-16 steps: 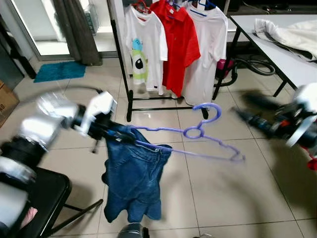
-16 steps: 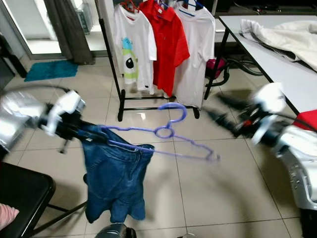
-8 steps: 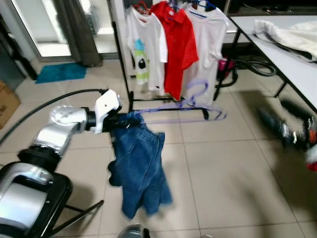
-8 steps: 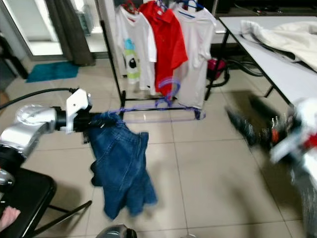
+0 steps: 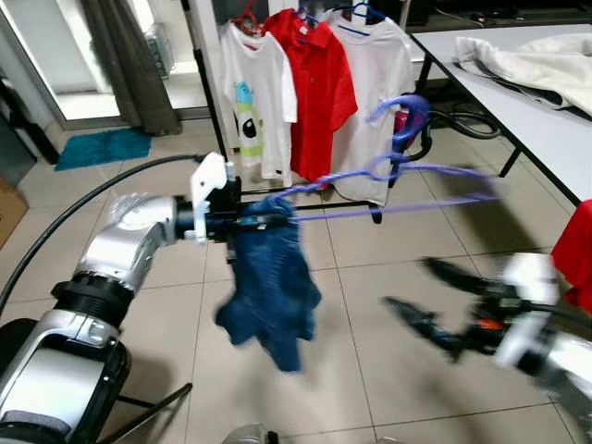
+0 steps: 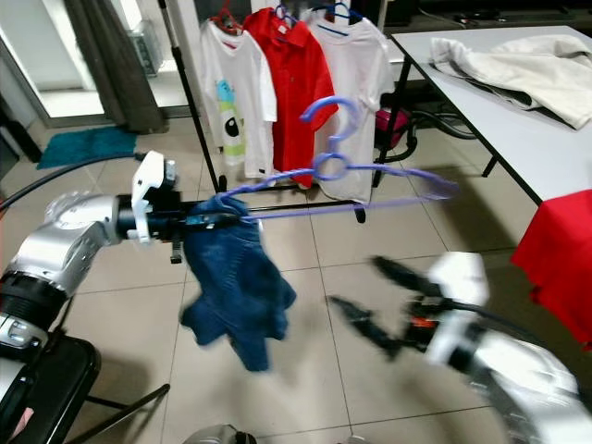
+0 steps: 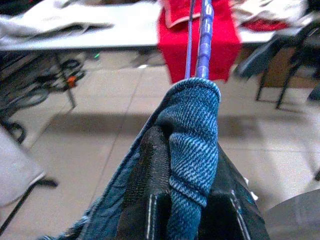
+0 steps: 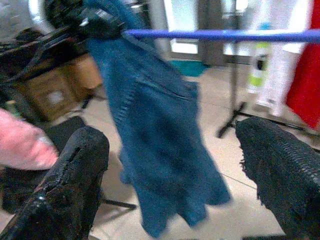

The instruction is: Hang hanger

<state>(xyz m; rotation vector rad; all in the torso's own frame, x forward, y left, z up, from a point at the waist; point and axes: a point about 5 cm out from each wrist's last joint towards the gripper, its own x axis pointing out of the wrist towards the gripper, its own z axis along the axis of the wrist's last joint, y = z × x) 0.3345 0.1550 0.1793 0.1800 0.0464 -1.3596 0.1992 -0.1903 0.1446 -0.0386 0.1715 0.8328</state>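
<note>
A purple plastic hanger (image 5: 400, 172) carries blue denim shorts (image 5: 271, 282) bunched at its left end. My left gripper (image 5: 248, 222) is shut on that end, over the denim, and holds the hanger level a little above the height of the table top. In the left wrist view the black fingers (image 7: 149, 192) pinch the denim (image 7: 192, 135), and the hanger bar (image 7: 205, 30) runs away from them. The hook (image 5: 408, 107) points up in front of the white shirt (image 5: 375, 83) on the clothes rack (image 5: 208, 102). My right gripper (image 5: 431, 301) is open, blurred, low and below the hanger's right half.
The rack holds a printed white shirt (image 5: 252, 97), a red shirt (image 5: 319, 88) and the white one. A table (image 5: 546, 120) with a pale garment stands at the right. Red cloth (image 5: 575, 259) hangs at the right edge. A black chair (image 6: 42, 375) is near my left.
My left arm has lifted the hanger and shorts higher and towards the rack. The right gripper has swung in from the right to the lower middle. The camera has shifted a little.
</note>
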